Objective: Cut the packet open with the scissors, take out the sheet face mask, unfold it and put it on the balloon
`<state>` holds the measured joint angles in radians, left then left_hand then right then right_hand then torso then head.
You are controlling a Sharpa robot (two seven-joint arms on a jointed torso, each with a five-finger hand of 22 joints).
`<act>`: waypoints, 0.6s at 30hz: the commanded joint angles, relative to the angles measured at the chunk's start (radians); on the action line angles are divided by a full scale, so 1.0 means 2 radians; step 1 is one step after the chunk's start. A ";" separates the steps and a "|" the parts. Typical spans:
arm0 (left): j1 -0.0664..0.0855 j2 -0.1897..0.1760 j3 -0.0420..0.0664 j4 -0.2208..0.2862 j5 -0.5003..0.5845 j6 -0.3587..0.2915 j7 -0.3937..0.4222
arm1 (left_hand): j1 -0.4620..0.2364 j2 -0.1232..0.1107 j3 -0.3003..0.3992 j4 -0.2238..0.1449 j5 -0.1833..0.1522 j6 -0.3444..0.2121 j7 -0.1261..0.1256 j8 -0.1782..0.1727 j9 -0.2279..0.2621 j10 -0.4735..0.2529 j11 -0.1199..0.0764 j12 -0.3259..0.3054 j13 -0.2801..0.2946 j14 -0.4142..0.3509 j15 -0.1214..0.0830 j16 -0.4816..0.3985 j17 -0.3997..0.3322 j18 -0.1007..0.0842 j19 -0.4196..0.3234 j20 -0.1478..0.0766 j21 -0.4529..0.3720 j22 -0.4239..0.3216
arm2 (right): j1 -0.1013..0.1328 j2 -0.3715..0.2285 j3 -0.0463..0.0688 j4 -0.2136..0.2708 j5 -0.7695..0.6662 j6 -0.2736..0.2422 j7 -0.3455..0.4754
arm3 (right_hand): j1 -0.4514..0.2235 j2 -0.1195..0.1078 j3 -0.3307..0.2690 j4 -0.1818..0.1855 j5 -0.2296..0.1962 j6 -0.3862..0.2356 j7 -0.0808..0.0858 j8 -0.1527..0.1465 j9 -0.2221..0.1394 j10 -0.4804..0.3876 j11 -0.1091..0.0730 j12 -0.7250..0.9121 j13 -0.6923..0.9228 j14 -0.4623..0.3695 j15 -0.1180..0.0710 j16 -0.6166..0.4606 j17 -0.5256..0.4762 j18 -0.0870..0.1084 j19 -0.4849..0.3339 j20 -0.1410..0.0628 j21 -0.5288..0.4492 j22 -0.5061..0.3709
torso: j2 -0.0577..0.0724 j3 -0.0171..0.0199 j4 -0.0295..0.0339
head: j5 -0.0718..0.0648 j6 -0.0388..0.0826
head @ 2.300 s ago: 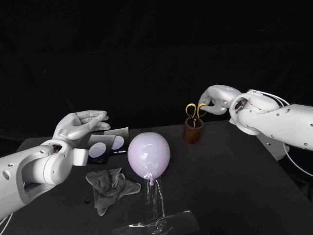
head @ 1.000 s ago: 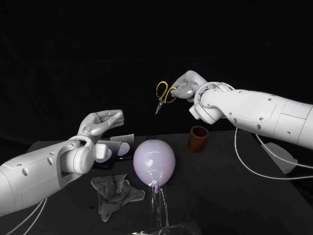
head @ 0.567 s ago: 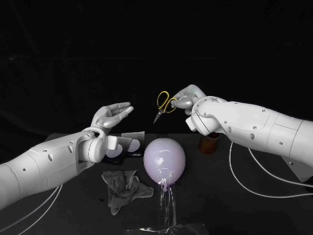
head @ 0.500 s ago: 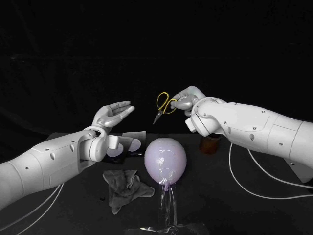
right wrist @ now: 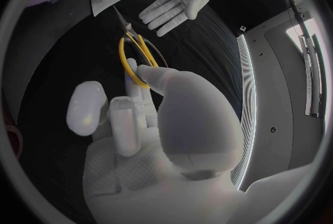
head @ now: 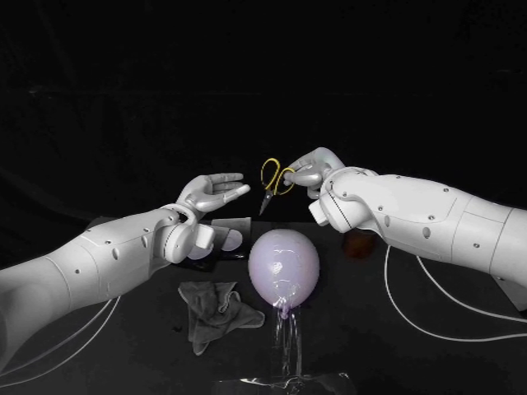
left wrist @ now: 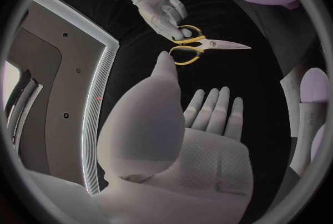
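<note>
Yellow-handled scissors (head: 271,176) were held above the pale balloon (head: 284,262), gripped at the handle loops by the right hand (head: 314,171), with the blades closed and pointed down toward the balloon. The left hand (head: 212,192) was raised above and left of the balloon, just beside the scissors, with fingers spread and nothing held. The packet (head: 226,239) was seen on the black table (head: 382,362) just left of the balloon, partly hidden by the left wrist.

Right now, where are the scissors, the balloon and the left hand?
scissors (left wrist: 210,44): left wrist view, on the pivot of the blades.
balloon (head: 284,263): head view, middle of its body.
left hand (head: 207,196): head view, on the palm.
</note>
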<state>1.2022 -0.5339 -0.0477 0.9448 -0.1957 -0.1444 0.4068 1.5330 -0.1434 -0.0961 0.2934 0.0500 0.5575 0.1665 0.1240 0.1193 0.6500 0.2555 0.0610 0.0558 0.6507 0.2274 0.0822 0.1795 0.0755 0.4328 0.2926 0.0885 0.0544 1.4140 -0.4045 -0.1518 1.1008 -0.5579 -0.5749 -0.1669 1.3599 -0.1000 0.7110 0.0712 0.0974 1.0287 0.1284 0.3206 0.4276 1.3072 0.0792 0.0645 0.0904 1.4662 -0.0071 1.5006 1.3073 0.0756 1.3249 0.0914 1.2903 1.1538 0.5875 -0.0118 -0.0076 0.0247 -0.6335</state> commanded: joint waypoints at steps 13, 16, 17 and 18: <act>0.002 0.025 0.001 -0.020 -0.038 0.026 -0.033 | 0.014 0.022 0.007 -0.002 -0.001 0.048 0.047 0.022 0.014 0.073 -0.009 0.001 0.003 0.057 -0.009 0.010 0.009 0.017 0.115 -0.002 0.032 0.011 | -0.008 0.003 0.001 0.017 0.020 0.002 0.014 | -0.002 0.004 0.004 -0.004 0.002 -0.002 -0.001 0.003 0.001 0.016 -0.011 0.000 0.001 0.030 -0.004 0.001 0.015 0.010 -0.004 0.000 -0.002 0.000 | 0.000 -0.0009 -0.0006 | 0.011 -0.002; 0.002 0.030 0.001 -0.026 -0.041 0.030 -0.038 | 0.019 0.025 0.008 -0.003 -0.001 0.053 0.049 0.024 0.016 0.083 -0.010 0.002 0.003 0.066 -0.010 0.012 0.010 0.020 0.119 -0.002 0.032 0.010 | -0.008 0.002 0.001 0.020 0.021 -0.002 0.018 | -0.002 0.004 0.004 -0.004 0.002 -0.002 -0.001 0.003 0.001 0.016 -0.011 0.000 0.001 0.030 -0.004 0.001 0.015 0.010 -0.004 0.000 -0.002 0.000 | -0.001 -0.0004 0.0002 | 0.008 -0.003; 0.002 0.031 0.001 -0.026 -0.042 0.031 -0.039 | 0.019 0.025 0.008 -0.003 -0.001 0.053 0.049 0.024 0.016 0.083 -0.010 0.002 0.003 0.066 -0.010 0.012 0.010 0.020 0.119 -0.002 0.032 0.010 | -0.008 0.002 0.001 0.021 0.022 -0.003 0.019 | -0.002 0.004 0.004 -0.005 0.002 -0.002 -0.001 0.004 0.001 0.016 -0.011 0.000 0.001 0.030 -0.004 0.001 0.015 0.009 -0.003 0.000 -0.002 0.000 | -0.001 -0.0004 0.0002 | 0.008 -0.004; 0.002 0.032 0.001 -0.028 -0.044 0.032 -0.042 | 0.020 0.025 0.008 -0.003 -0.001 0.055 0.049 0.025 0.016 0.085 -0.011 0.002 0.004 0.066 -0.010 0.012 0.010 0.021 0.119 -0.002 0.032 0.010 | -0.008 0.002 0.001 0.021 0.022 -0.005 0.021 | -0.003 0.004 0.005 -0.005 0.002 -0.002 -0.001 0.004 0.001 0.016 -0.011 0.000 0.001 0.030 -0.004 0.001 0.016 0.009 -0.003 0.000 -0.002 0.001 | -0.001 -0.0002 0.0005 | 0.008 -0.004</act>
<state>1.2041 -0.4744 -0.0476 0.8913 -0.2640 -0.1083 0.3416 1.5651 -0.0930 -0.0850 0.2881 0.0500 0.6619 0.1815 0.1699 0.1500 0.8135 0.2341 0.0659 0.0614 0.7761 0.2073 0.1012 0.1995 0.1001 0.6652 0.2895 0.1494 0.0745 1.3973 -0.4001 -0.1516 1.1402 -0.5202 -0.5761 -0.1540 1.3539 -0.1010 0.7166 0.0653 0.0964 1.0252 0.1282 0.3237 0.4288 1.3104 0.0759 0.0640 0.0910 1.4660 -0.0069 1.4968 1.3081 0.0748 1.3248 0.0914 1.2902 1.1537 0.5875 -0.0128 -0.0079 0.0429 -0.6390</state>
